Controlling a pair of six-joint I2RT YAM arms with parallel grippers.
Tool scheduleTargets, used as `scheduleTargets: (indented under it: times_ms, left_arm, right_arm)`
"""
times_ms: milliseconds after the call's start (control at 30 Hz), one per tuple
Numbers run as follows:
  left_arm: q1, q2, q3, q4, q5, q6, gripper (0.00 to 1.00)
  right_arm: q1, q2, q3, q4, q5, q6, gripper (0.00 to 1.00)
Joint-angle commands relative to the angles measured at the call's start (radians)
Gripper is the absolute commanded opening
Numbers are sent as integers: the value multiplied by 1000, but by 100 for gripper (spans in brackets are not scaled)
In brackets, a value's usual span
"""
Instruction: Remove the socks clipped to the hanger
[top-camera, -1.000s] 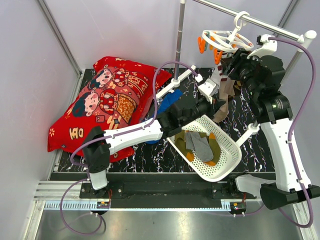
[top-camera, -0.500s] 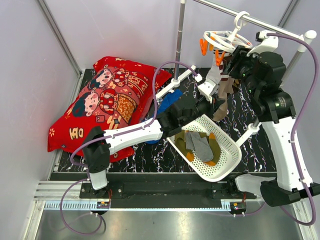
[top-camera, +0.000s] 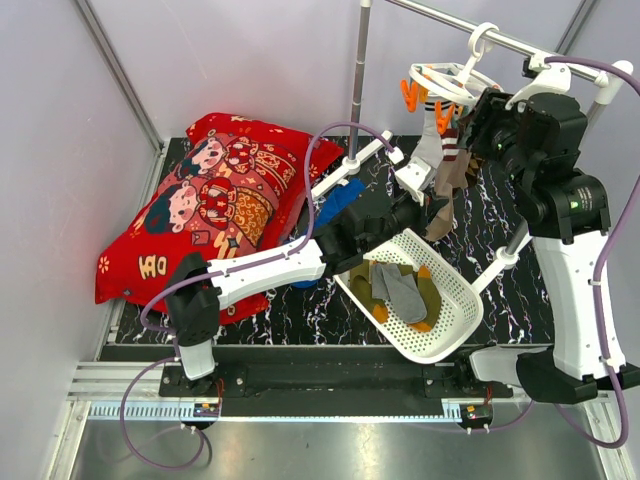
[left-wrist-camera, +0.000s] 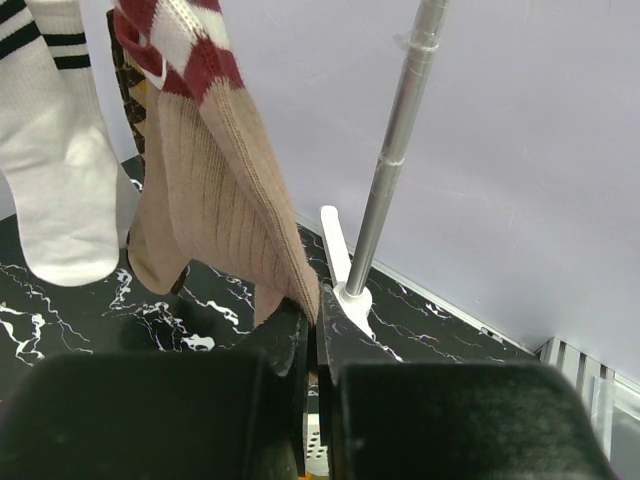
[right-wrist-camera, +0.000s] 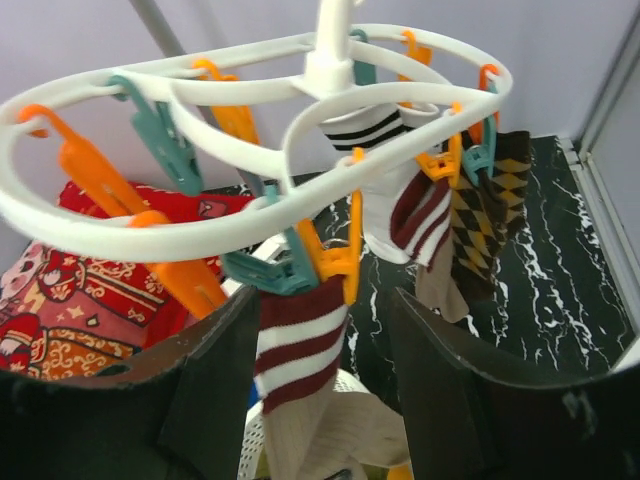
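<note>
The white ring hanger (top-camera: 448, 80) (right-wrist-camera: 330, 65) hangs by its hook from the rail at the back right, with orange and teal pegs. At least five socks hang clipped: two white ones with dark bands (left-wrist-camera: 60, 190), a brown checked one (right-wrist-camera: 490, 210), and two tan ones with maroon-and-white striped cuffs (right-wrist-camera: 300, 340) (left-wrist-camera: 230, 200). My left gripper (left-wrist-camera: 318, 310) (top-camera: 432, 208) is shut on one tan sock's lower end. My right gripper (right-wrist-camera: 325, 300) (top-camera: 475, 120) is open just under the rings. Its fingers stand on either side of a striped cuff and its orange peg (right-wrist-camera: 345, 255), without touching them.
A white perforated basket (top-camera: 455, 330) holding grey and olive-green socks (top-camera: 400, 290) lies below the hanger. A red printed pillow (top-camera: 215, 210) fills the left. A blue cloth (top-camera: 340, 205) lies beside the rack's upright pole (top-camera: 358, 80) (left-wrist-camera: 395, 160).
My right gripper has risen and shifted right, away from the hanger, and its jaws have widened. The left arm has held still with the sock in its grip.
</note>
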Motion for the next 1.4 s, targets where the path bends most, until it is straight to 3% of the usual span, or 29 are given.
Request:
scheduleTargets:
  times_ms: [0, 367, 700, 1367]
  left_arm:
    - [-4, -29, 20, 66, -25, 17, 0]
    - [-4, -31, 22, 64, -21, 14, 0]
    - [-2, -28, 28, 69, -12, 14, 0]
    - [-13, 4, 65, 64, -12, 20, 0]
  right_arm:
    - [-73, -9, 22, -38, -24, -13, 62]
    - [-148, -19, -41, 23, -136, -4, 61]
    - [-150, -36, -156, 219, -199, -5, 62]
    - [-148, -23, -174, 258, -222, 6, 58]
